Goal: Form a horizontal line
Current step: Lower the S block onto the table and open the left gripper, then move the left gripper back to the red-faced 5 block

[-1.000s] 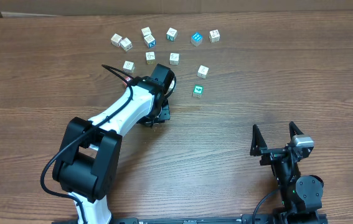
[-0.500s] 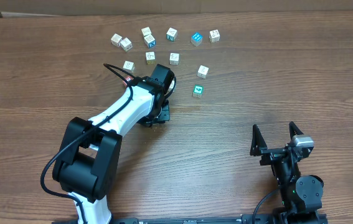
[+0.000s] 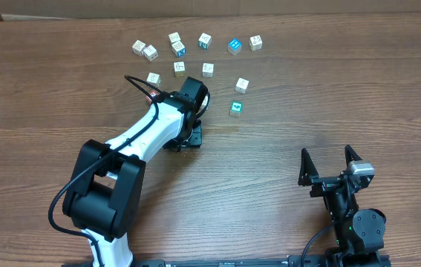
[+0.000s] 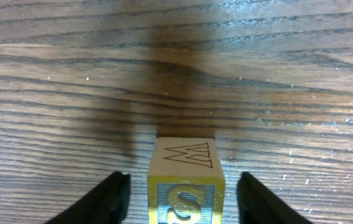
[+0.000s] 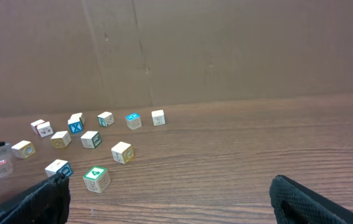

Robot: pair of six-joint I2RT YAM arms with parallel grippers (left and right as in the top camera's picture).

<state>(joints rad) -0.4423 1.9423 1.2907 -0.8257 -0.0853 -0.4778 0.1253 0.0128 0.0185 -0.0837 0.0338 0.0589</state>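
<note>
The left jaws stand released either side of the W-and-S letter block (image 4: 185, 180), cut off below and hidden under the left arm (image 3: 151, 130) from overhead. The right jaws gape empty; other blocks (image 3: 207, 70) lie scattered across the far counter (image 3: 329, 81).

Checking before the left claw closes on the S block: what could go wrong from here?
1. The left claw is open with gaps either side of the block; an uneven close could twist or nudge it instead of gripping.
2. In the overhead view the arm hides that block, so only the wrist view can confirm the grip.
3. The other blocks lie scattered close together; setting one down among them may bump neighbours.
</note>
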